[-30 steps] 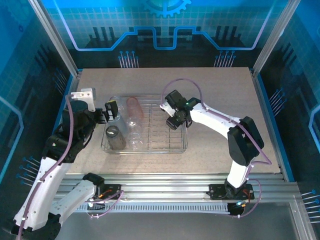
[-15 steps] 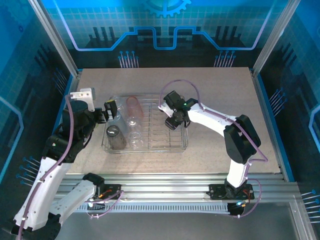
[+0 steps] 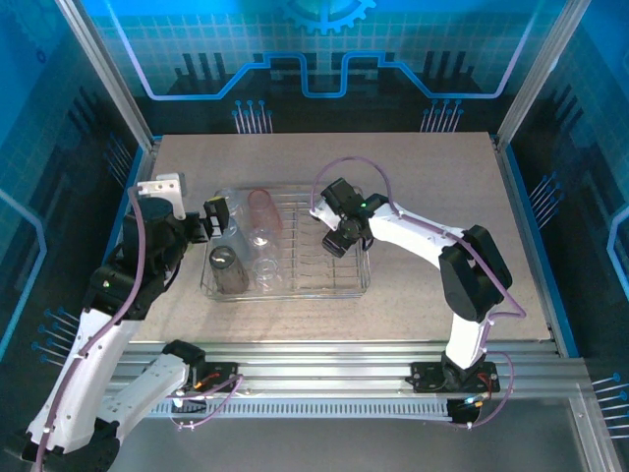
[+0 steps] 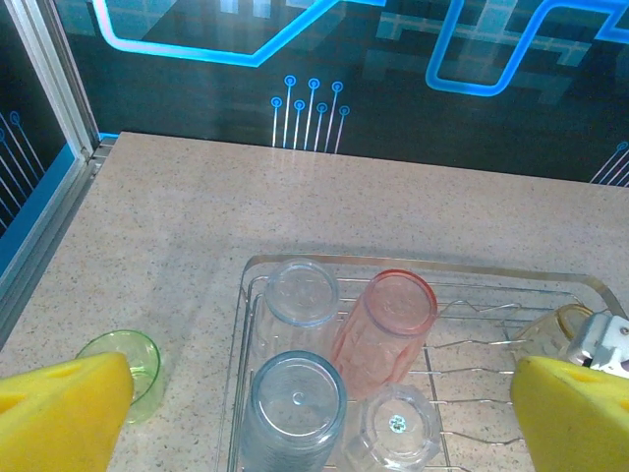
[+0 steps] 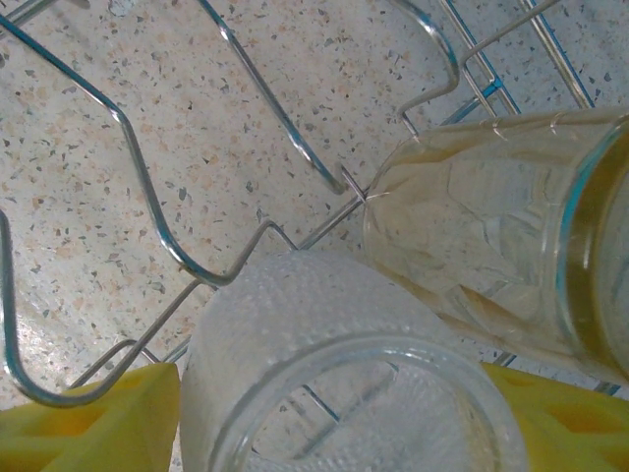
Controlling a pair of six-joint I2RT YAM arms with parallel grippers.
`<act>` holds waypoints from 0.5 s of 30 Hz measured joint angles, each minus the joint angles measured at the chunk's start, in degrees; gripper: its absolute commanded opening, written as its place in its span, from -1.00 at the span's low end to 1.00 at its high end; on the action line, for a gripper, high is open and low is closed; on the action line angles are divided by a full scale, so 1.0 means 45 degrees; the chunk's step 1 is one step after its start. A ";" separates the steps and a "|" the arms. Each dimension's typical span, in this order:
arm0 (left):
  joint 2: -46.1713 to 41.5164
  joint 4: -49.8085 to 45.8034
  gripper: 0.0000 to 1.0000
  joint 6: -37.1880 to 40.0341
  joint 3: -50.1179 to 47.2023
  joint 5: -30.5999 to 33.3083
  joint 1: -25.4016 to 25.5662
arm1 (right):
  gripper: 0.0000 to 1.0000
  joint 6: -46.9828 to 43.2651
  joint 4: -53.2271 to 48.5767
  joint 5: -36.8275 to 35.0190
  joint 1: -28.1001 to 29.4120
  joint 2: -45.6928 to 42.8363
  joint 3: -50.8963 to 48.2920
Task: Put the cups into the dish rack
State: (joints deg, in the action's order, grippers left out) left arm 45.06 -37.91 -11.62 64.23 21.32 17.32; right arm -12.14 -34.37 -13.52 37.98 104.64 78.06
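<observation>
Dish rack (image 3: 324, 285) holding pink cup (image 4: 385, 324), right tool (image 3: 337, 243) releasing clear cup (image 5: 314, 324)

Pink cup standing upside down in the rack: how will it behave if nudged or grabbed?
The pink cup stands upside down on the dish rack wires, so a nudge would likely tip it against the blue-grey cup. Its translucent walls suggest it is light and may flex under a hard squeeze. Its glossy surface could be slippery.

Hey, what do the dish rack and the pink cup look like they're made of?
The dish rack looks like bare metal wire: thin, shiny, silvery rods. The pink cup seems translucent tinted plastic, possibly glass: see-through walls.
</observation>
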 measured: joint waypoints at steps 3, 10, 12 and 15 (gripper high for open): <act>0.0112 -0.0005 0.99 -0.0005 0.0000 0.0087 -0.0010 | 0.50 -0.0039 -0.0117 -0.0058 0.0000 0.0000 0.0102; 0.0544 -0.0253 0.99 -0.0058 0.0000 0.0364 -0.0126 | 0.54 0.0019 -0.0593 -0.0228 -0.0005 -0.0223 0.0442; 0.0729 -0.0389 0.99 -0.0102 0.0000 0.0452 -0.0194 | 0.54 0.0112 -0.0719 -0.0175 -0.0010 -0.0457 0.0442; 0.0986 -0.0612 0.99 -0.0170 0.0000 0.0554 -0.0321 | 0.54 0.0219 -0.0787 -0.0024 -0.0010 -0.0821 0.0442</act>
State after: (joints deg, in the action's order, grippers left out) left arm 49.50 -40.66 -12.38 64.23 23.81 15.88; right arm -11.16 -37.91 -13.63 37.93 100.95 80.05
